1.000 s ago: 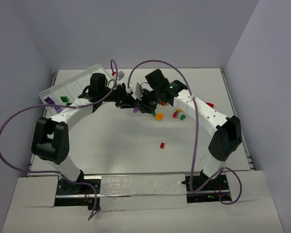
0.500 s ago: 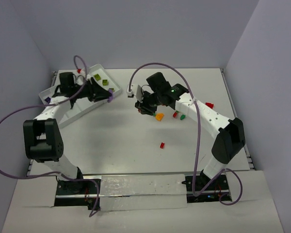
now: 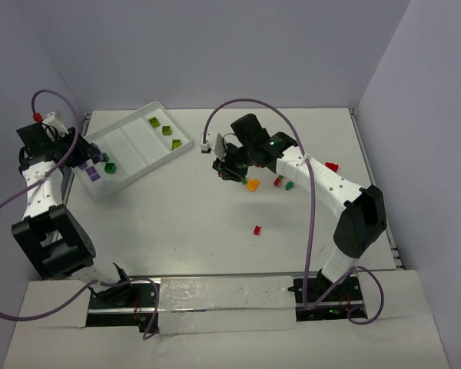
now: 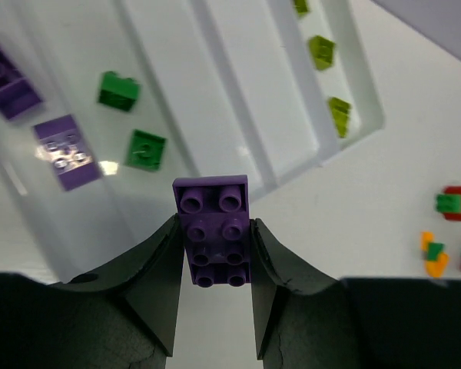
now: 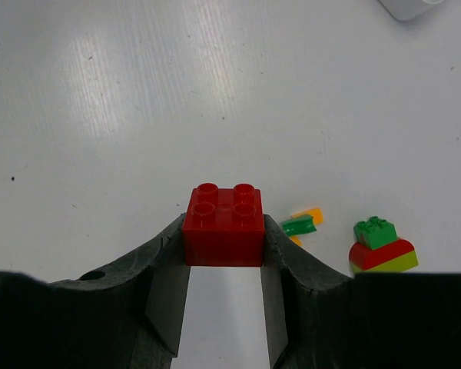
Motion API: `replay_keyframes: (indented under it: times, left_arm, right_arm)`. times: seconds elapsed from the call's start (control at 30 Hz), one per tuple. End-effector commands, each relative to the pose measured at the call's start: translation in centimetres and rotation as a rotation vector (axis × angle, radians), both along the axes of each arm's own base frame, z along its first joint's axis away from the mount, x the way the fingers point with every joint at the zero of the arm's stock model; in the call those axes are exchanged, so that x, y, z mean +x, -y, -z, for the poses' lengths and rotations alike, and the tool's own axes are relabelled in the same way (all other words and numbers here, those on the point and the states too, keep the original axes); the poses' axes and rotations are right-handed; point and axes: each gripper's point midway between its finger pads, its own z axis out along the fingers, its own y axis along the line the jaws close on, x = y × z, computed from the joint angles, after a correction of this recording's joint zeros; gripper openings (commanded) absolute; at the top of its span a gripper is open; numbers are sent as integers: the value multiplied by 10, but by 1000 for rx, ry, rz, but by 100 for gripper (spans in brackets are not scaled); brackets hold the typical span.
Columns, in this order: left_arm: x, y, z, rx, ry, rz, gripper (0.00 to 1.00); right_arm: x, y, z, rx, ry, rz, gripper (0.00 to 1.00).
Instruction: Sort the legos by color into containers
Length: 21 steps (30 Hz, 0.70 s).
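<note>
Our left gripper (image 4: 213, 234) sits out at the bench's (image 3: 184, 223) left edge, close to the enclosure's side wall (image 3: 31, 84). Its jaws are narrowed on a long purple brick (image 4: 212, 231), which they pinch by its long sides, studs up. Below it lies the near end wall of the white tray (image 4: 238, 92), which lies skewed across the far-left corner. From the wrist view, the leftmost compartment holds two purple bricks (image 4: 64, 151). The next one holds two green bricks (image 4: 145, 149), and the rightmost holds three lime bricks (image 4: 322, 52) near its end wall.

Our right gripper (image 5: 224, 242) hangs over mid-bench, well apart from the tray, clamped narrowly on a square red brick (image 5: 224, 223), also studs up. Just beside it lies the loose cluster: an orange brick (image 3: 252, 184), a small green-red-lime stack (image 5: 381, 246) and a green piece (image 5: 299, 225). Another red piece (image 3: 332, 166) sits further right.

Between the tray's long right wall and this cluster we see a broad strip of plain bench. A lone red brick (image 3: 257, 230) lies nearer our bases, with bare white surface all around it.
</note>
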Motion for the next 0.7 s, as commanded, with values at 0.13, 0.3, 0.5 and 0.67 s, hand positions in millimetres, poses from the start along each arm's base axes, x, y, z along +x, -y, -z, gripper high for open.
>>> replay_keyframes:
  times: [0.13, 0.3, 0.5, 0.67]
  left_arm:
    - [2, -52, 37, 102, -132, -130, 0]
    - [4, -64, 57, 111, -185, -167, 0]
    - [3, -74, 74, 128, -229, -212, 1]
    - [1, -84, 84, 163, -252, -244, 5]
  right_arm:
    - [18, -17, -18, 73, 32, 30, 8]
    - [22, -22, -18, 84, 38, 33, 8]
    - [22, -24, -16, 100, 41, 25, 8]
    - [21, -23, -11, 90, 41, 15, 8]
